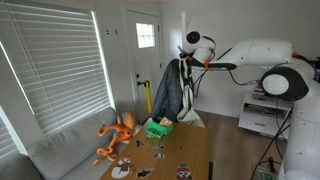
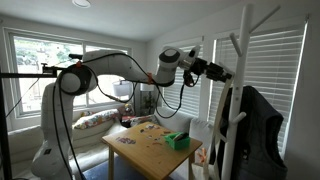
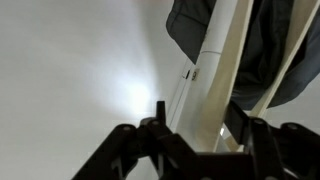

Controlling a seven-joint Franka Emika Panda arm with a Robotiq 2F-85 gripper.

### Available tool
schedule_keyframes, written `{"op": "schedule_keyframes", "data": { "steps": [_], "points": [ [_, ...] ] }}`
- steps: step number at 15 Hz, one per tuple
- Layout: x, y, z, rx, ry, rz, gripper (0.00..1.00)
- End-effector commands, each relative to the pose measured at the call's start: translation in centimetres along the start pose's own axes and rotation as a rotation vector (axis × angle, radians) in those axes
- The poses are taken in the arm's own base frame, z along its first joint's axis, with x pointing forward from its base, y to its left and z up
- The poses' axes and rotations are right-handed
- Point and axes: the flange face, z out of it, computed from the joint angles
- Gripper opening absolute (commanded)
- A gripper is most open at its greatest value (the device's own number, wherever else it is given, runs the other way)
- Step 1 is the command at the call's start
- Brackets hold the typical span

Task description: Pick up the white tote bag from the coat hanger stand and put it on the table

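The coat hanger stand (image 2: 241, 60) is a thin white pole with prongs, seen in both exterior views (image 1: 186, 75). A dark blue-grey jacket (image 2: 262, 125) hangs on it. A pale cloth shape hanging on the pole's near side looks like the white tote bag (image 2: 224, 135); its print is hidden. My gripper (image 2: 222, 72) is up at the stand's top, also seen in an exterior view (image 1: 187, 57). In the wrist view my gripper (image 3: 197, 112) is open, with a pale strap (image 3: 215, 70) between its fingers. The wooden table (image 1: 175, 158) stands below.
A small bright green object (image 1: 158, 128) and several small items lie on the table (image 2: 150, 152). An orange soft toy (image 1: 118, 135) sits on a grey sofa by the blinds. A low white cabinet (image 1: 262, 115) stands behind the arm.
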Motion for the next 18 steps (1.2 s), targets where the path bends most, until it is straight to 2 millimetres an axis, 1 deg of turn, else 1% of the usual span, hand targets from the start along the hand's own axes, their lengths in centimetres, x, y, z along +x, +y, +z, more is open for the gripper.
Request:
{"op": "schedule_keyframes", "data": {
  "steps": [1,4,5,6,10,12,14,15,18],
  "points": [
    [0.5,0.6,0.6,-0.012,0.01,0.034,0.33],
    [0.5,0.8,0.5,-0.015,0.012,0.039,0.11],
    [0.5,0.8,0.5,-0.016,0.015,0.04,0.05],
    [0.6,0.9,0.4,-0.017,0.019,0.042,0.01],
    [0.9,1.1,0.1,-0.016,0.026,0.059,0.01],
    [1.8,1.6,-0.8,-0.012,0.059,0.072,0.01],
    [3.5,2.4,-2.4,-0.002,0.122,0.079,0.01],
    [4.6,2.8,-3.6,0.012,0.16,0.082,0.01],
    [7.0,3.1,-6.8,0.064,0.272,0.067,0.01]
  ]
}}
